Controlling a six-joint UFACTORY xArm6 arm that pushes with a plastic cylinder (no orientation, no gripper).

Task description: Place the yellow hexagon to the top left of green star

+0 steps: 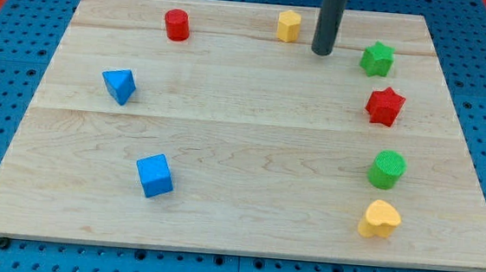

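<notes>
My tip (322,51) holds nothing, between yellow hexagon (289,25) on its left and green star (377,59) on its right; careless sweeping probably knocks the star.

The board (242,153) was pale wood with a visible grain and a smooth, matt face. Beneath it lay a blue perforated panel (5,65). The rod (330,21) looked dark and matt. The green cylinder (387,168) showed a ribbed, rough top.

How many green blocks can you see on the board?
2: the green star at the view's upper right, right of my tip, and the green cylinder lower down. None looks hidden.
</notes>
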